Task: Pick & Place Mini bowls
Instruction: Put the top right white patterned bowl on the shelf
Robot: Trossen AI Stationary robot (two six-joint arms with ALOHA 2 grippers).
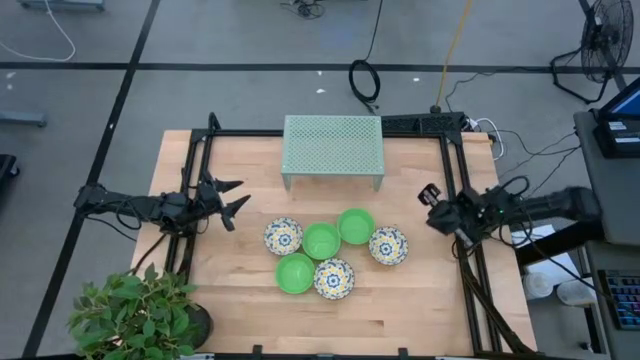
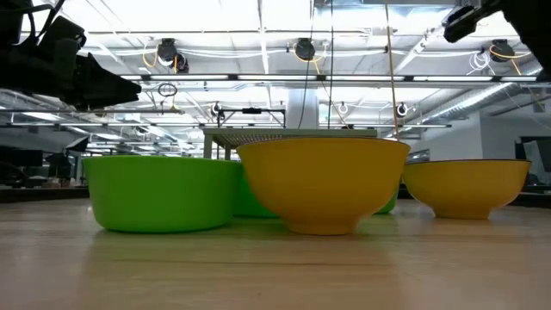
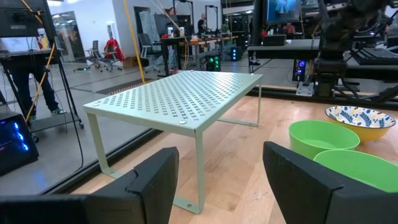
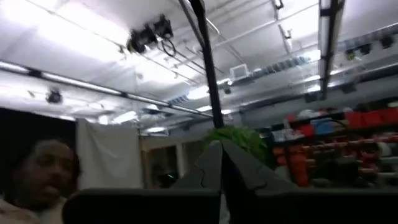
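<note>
Six mini bowls rest on their bases in a cluster at the table's middle. Three are plain green (image 1: 321,241) (image 1: 355,226) (image 1: 295,273). Three are floral (image 1: 283,236) (image 1: 388,245) (image 1: 334,278), with yellow outsides in the low view (image 2: 323,185). My left gripper (image 1: 232,197) hovers open left of the cluster, clear of every bowl; its wrist view shows the spread fingers (image 3: 221,180) facing the rack and two green bowls (image 3: 322,137). My right gripper (image 1: 432,197) is shut, right of the cluster by the frame rail, tipped up toward the ceiling (image 4: 221,168).
A pale green mesh rack (image 1: 333,148) stands on legs at the table's far middle. A black frame rail (image 1: 455,215) borders the wooden top. A potted plant (image 1: 140,315) sits at the near left corner. A person shows in the right wrist view (image 4: 43,180).
</note>
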